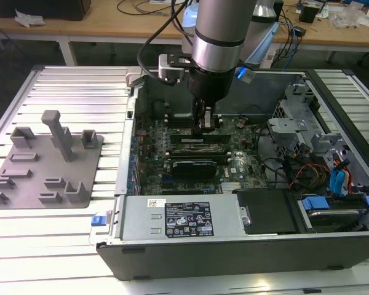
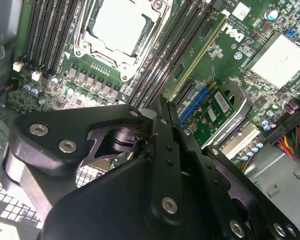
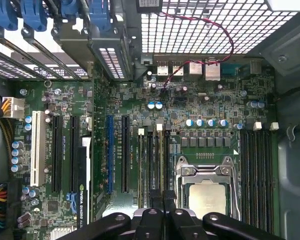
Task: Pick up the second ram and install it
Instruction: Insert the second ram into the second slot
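My gripper (image 1: 204, 126) reaches down into the open computer case (image 1: 129, 184), over the memory slots beside the processor socket (image 3: 206, 196). In both wrist views its black fingers (image 2: 176, 150) are pressed together, with a thin seam between them. The second ram (image 3: 163, 167) shows edge-on as a thin dark strip running out from under the gripper's tips (image 3: 163, 194) along a slot. Whether it is seated or just above the slot is hidden. Beside the gripper (image 2: 161, 102), another green memory stick (image 2: 200, 55) stands seated in a neighbouring slot.
A grey fixture tray (image 1: 46, 160) with upright posts lies on the slatted table at the exterior view's left. Inside the case are a wide black card (image 1: 194, 167), the power supply (image 1: 184, 218), drive bays with blue tabs (image 1: 338, 184) and loose cables (image 1: 301, 175).
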Motion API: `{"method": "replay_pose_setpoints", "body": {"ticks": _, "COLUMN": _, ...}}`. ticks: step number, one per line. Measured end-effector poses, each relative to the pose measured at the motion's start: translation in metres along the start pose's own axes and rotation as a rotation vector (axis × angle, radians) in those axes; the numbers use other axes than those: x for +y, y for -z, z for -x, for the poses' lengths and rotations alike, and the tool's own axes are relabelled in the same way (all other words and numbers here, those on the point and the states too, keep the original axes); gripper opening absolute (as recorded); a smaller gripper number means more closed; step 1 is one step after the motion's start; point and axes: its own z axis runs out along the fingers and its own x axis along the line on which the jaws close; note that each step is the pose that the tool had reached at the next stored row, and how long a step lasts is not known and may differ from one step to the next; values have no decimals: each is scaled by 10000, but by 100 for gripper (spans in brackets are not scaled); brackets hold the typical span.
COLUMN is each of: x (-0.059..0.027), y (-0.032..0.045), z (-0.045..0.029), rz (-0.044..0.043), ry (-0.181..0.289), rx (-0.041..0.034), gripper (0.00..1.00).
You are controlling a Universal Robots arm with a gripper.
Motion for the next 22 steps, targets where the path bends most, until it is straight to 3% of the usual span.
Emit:
{"method": "replay_pose_setpoints", "body": {"ticks": 4, "x": -5, "y": -74, "z": -1, "rz": -6, "ry": 2, "rx": 0, "gripper": 9}}
{"method": "replay_pose_setpoints", "body": {"ticks": 17, "x": -13, "y": -196, "z": -1, "rz": -22, "ry": 0, "rx": 2, "gripper": 9}}
{"method": "replay_pose_setpoints", "body": {"ticks": 20, "x": -15, "y": -231, "z": -1, "rz": -37, "ry": 1, "rx": 2, "gripper": 9}}
{"method": "replay_pose_setpoints", "body": {"ticks": 22, "x": -19, "y": -290, "z": -2, "rz": -101, "ry": 1, "rx": 6, "gripper": 9}}
